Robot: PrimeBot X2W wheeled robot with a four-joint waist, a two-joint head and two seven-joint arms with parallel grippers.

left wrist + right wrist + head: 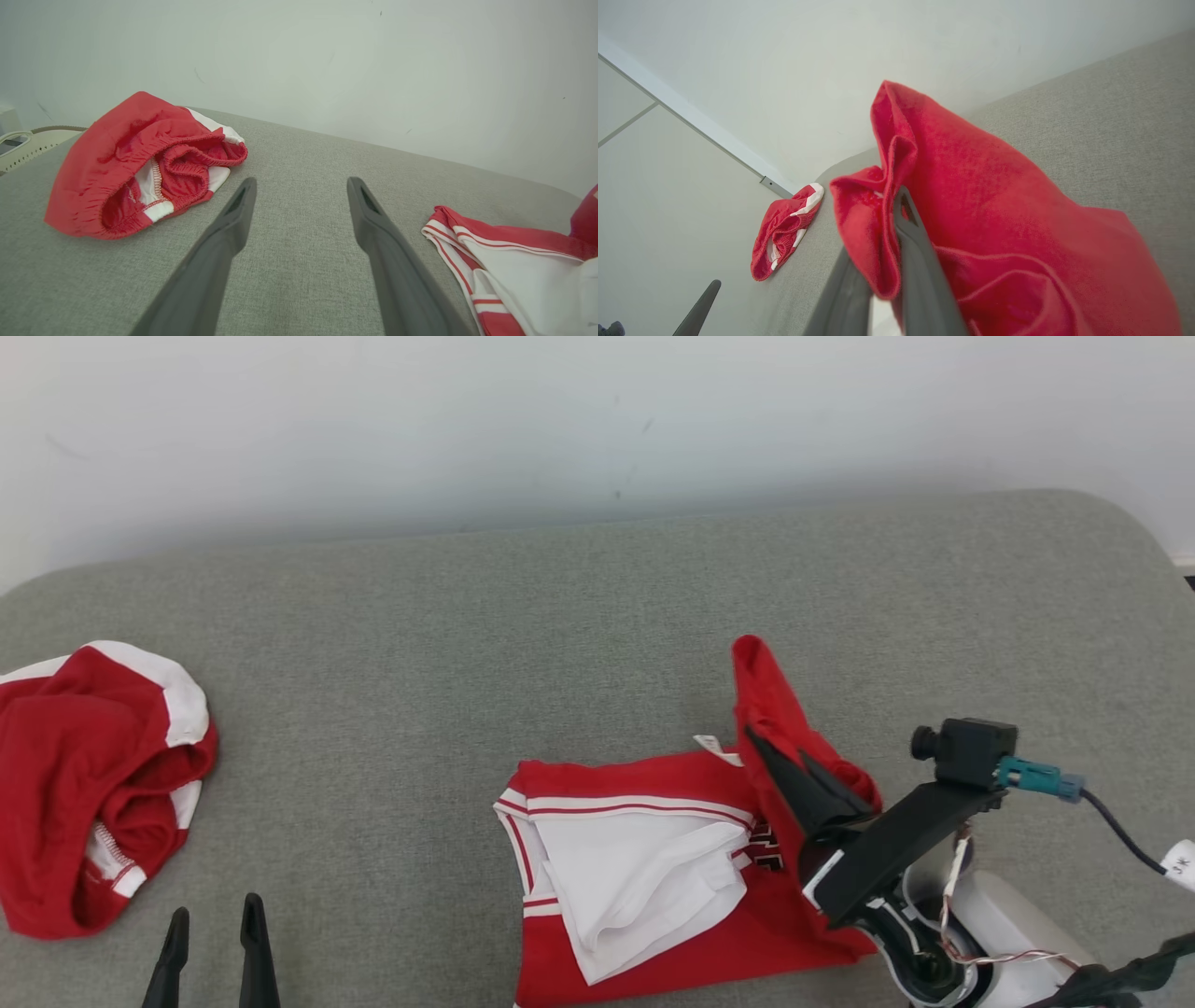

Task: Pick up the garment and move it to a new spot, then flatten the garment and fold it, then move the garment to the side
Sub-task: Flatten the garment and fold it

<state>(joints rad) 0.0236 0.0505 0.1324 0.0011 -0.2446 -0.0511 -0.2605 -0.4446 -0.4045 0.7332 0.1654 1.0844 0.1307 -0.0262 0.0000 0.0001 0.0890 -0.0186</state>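
Folding step, most likely: right gripper [780,751] pinches a raised red edge of the red-and-white garment [644,868], which lies part-folded on the grey cushion [560,616]. Left gripper [215,907] hangs wide open, empty. Next move probably carries that edge leftward across the garment.

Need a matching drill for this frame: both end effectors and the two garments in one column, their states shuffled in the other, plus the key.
Column 1
1. left end effector
2. right end effector
3. red shorts
4. red-and-white jersey

Column 2
A. crumpled on the grey fabric surface, at the robot's far left
B. shut on a raised red fold
C. open, holding nothing
D. lying partly folded, one edge lifted

Pairs: 1-C, 2-B, 3-A, 4-D
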